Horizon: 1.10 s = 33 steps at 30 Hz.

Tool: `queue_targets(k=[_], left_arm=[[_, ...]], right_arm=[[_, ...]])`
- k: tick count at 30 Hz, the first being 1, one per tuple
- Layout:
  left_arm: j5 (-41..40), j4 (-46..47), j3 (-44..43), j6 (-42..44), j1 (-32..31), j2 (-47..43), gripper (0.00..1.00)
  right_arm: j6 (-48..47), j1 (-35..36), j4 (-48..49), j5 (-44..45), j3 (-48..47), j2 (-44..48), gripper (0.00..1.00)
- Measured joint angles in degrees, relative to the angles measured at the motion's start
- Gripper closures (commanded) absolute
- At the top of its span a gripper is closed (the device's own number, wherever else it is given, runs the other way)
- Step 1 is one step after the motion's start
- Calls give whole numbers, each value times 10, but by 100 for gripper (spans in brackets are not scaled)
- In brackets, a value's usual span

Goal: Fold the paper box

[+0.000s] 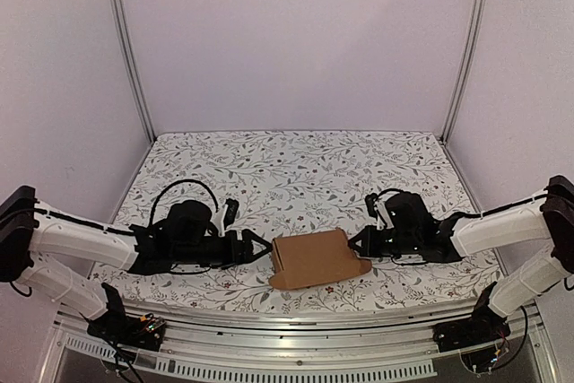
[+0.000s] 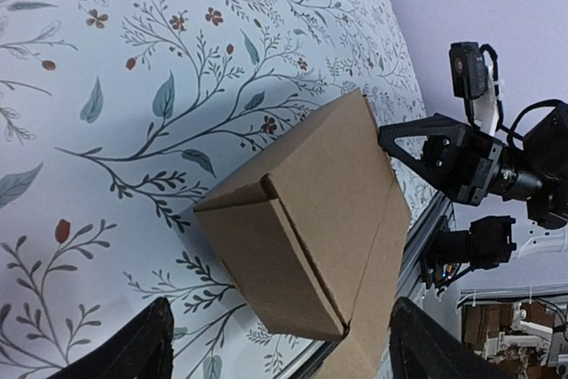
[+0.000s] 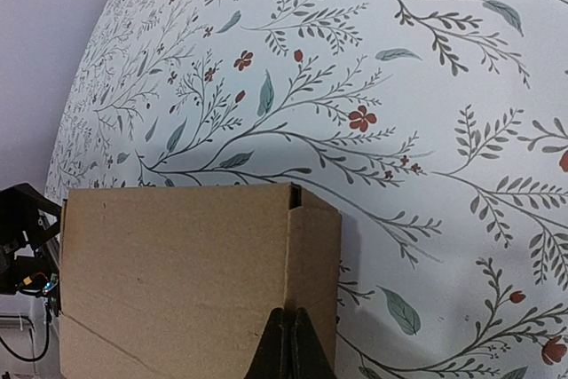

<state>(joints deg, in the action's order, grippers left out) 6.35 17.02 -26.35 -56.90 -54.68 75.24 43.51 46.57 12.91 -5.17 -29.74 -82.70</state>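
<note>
A floral-patterned table (image 1: pixel 269 168) fills the floor of the cell, and 2 white arms reach in low from either side – the left arm (image 1: pixel 81 244) and the right arm (image 1: pixel 498 226), both lying close to the cloth. Between them, in the middle of the table's near part, sits the paper box (image 1: pixel 314 259): plain brown cardboard, partly folded into a carton, with a flap angled out along its near side. The left gripper (image 1: pixel 260 247) is at the box's left end with its fingers (image 2: pixel 133 348) spread wide to either side of that end – whether they touch it I cannot tell. The right gripper (image 3: pixel 286 335) has its fingers pressed together into 1 point, set against the box's right end.
</note>
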Motion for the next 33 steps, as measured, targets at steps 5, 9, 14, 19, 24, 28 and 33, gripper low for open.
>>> queue_targets(k=[5,9,14,19,24,28,33], left_arm=[[23,75,5,-43,1,40,17],[40,137,10,-81,2,88,17],[64,223,21,-129,4,153,17],[83,321,29,-174,7,217,17],[100,397,29,-210,8,261,18],[108,443,29,-231,9,284,21],[113,480,29,-249,10,307,25]], right_arm=[[2,0,-1,4,6,8,100],[3,0,-1,5,8,10,100],[3,0,-6,6,9,14,100],[4,0,-7,6,9,14,100],[4,0,-7,6,9,14,100],[4,0,-7,7,9,14,100],[4,0,-9,10,9,15,100]])
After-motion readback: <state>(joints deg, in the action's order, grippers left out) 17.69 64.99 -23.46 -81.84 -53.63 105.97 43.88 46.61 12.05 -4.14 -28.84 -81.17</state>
